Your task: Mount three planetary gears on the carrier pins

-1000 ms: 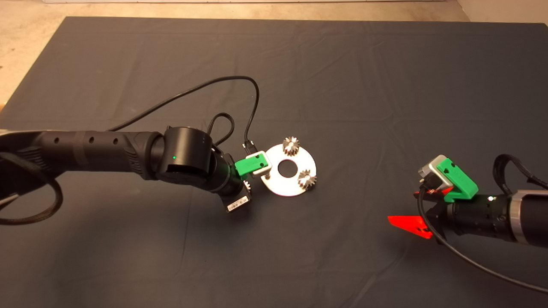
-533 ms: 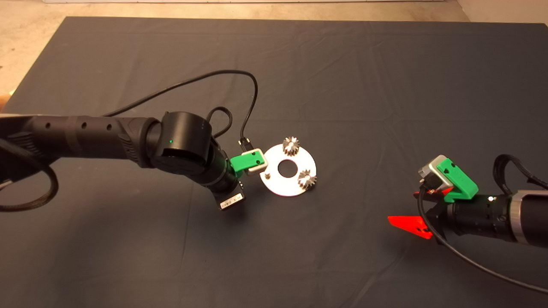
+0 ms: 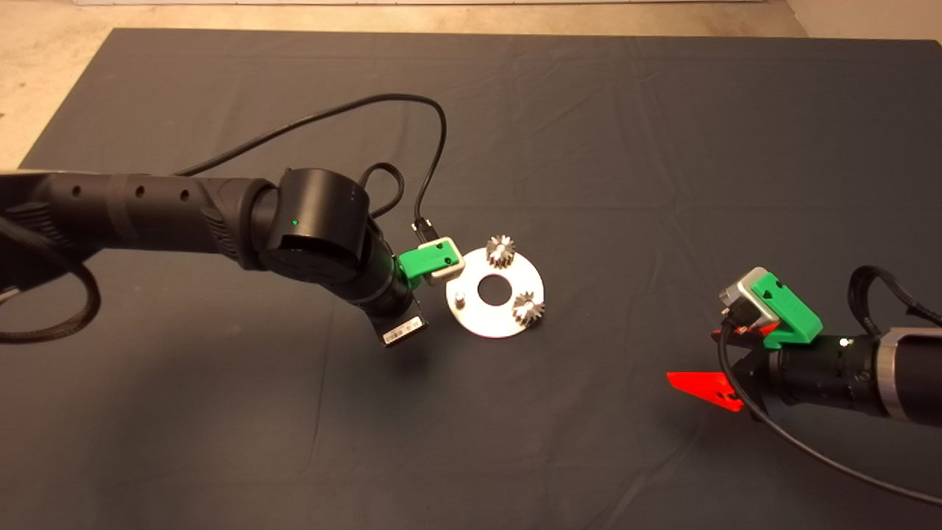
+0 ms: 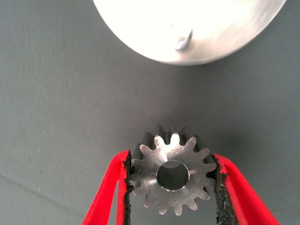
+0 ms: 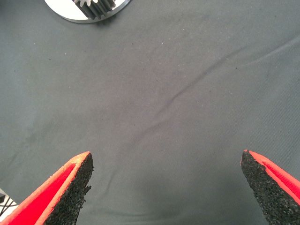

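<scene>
Left gripper (image 4: 172, 180) is clamped on the 3rd gear (image 4: 171, 174), pads biting opposite teeth so the bore faces the mat, ready to drop over a stud. It hovers at the plate's (image 3: 491, 322) 9 o'clock edge, just short of the bare pin (image 3: 458, 298). 2 gears sit seated at 12 (image 3: 500, 252) and 4 o'clock (image 3: 528, 308). Far right, the right gripper (image 5: 166, 187) waits spread wide, empty.

I've got a machined steel gear (image 4: 172, 176) with a brushed face between rough, gritty black pads (image 4: 219, 187). Plate (image 4: 140, 28) is shiny bright metal, mat (image 3: 589, 147) is matt wrinkly cloth.
</scene>
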### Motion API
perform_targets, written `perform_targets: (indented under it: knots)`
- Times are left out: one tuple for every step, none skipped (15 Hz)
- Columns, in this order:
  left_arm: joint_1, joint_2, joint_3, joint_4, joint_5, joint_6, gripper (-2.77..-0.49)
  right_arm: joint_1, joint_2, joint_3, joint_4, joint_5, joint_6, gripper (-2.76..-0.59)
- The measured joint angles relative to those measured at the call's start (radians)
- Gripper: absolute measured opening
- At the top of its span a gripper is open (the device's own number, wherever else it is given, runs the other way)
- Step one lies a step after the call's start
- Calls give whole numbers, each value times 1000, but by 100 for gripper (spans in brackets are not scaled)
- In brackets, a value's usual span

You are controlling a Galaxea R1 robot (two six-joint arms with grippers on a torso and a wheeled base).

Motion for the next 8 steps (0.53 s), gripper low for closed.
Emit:
perform_targets:
  knots:
    - [-5,9,0,0,0,-7,-238,0,0,0,0,0,0,-100]
    - [-10,15,1,0,3,-11,-238,0,0,0,0,-2,0,-100]
    - [-13,20,1,0,6,-26,-238,0,0,0,0,-3,0,-100]
    - [-16,28,2,0,6,-33,-238,0,0,0,0,-3,-1,-100]
    - [-16,31,2,0,6,-36,-238,0,0,0,1,-3,-1,-100]
    - [-18,37,2,-1,9,-37,-238,0,0,0,1,-3,-1,-100]
    - [-23,47,1,-3,13,-44,-238,0,0,0,1,-3,-1,-100]
    - [-28,54,1,-2,11,-44,-238,0,0,0,1,-3,-1,-100]
